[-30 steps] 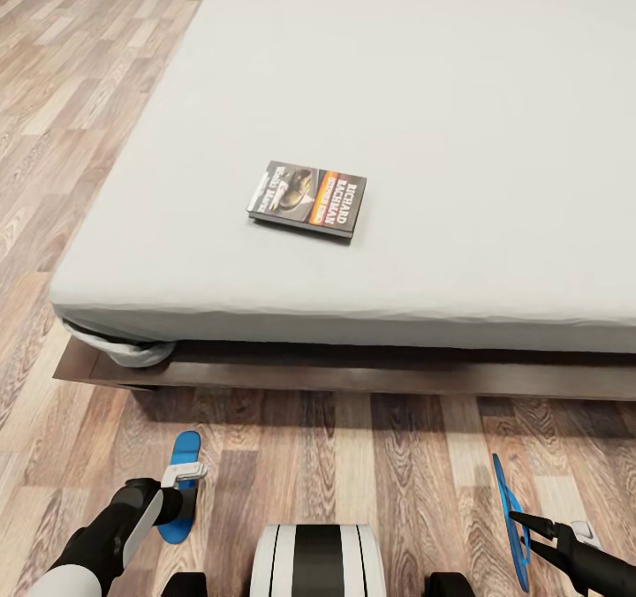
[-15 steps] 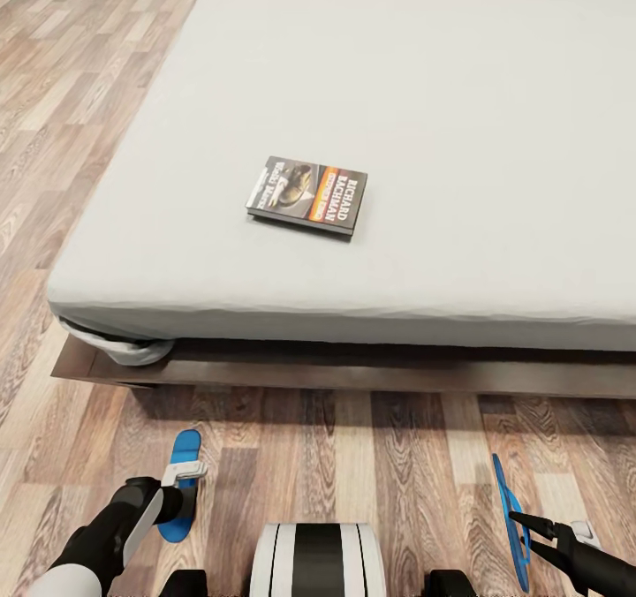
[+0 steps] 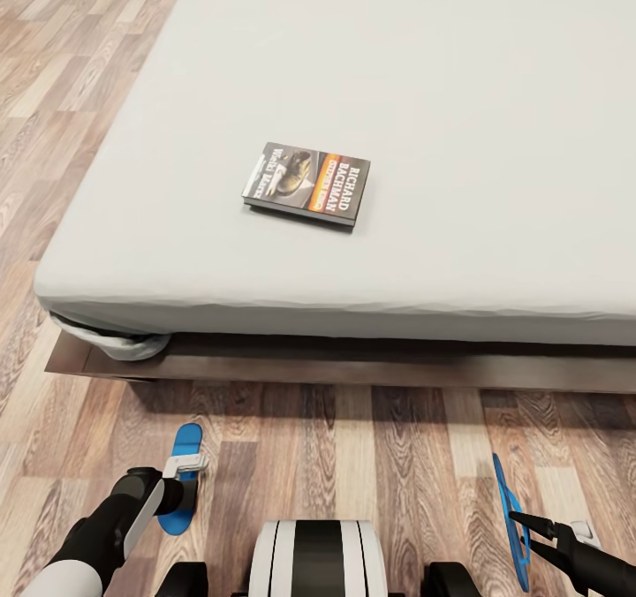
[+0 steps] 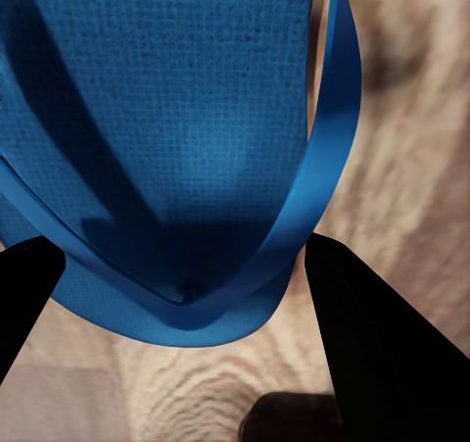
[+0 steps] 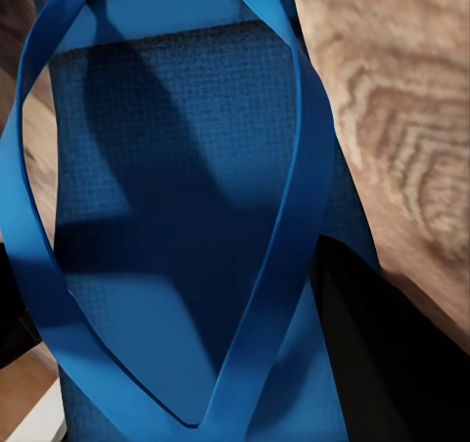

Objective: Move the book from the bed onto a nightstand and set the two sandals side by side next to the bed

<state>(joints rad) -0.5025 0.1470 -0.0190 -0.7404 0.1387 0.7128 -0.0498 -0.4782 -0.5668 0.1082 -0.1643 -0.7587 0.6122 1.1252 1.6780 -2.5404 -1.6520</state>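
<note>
Book (image 3: 306,185) lies flat on the bed (image 3: 459,94), a little left of the middle of the head view, and its cover faces up. On the cover one can read "RICHARD BACHMAN" in white letters, turned sideways, next to an orange band; the smaller writing is too small to read. The book is near the front edge of the mattress but well back from it, and pale sheet is free on all sides of it. Under the mattress edge runs the dark wooden frame, and the left corner of the bed is at the left of the frame. Between the frame and the robot is a wide strip of bare wood floor (image 3: 353,438).

At lower left the left pincer (image 3: 181,472) holds the left sandal (image 3: 181,456), which points toward the bed. At lower right the right pincer (image 3: 521,526) is at the right sandal (image 3: 508,509), which shows on its edge as a thin blue line. The two sandals are well apart.

In the left wrist view, the left sandal (image 4: 166,138) lies between two dark fingers (image 4: 382,354); the strap goes down to the toe post. I cannot tell if they press on it.

In the right wrist view, the right sandal (image 5: 176,217) is very close, with a dark finger (image 5: 392,364) against its side, so the right pincer seems clamped on it.
</note>
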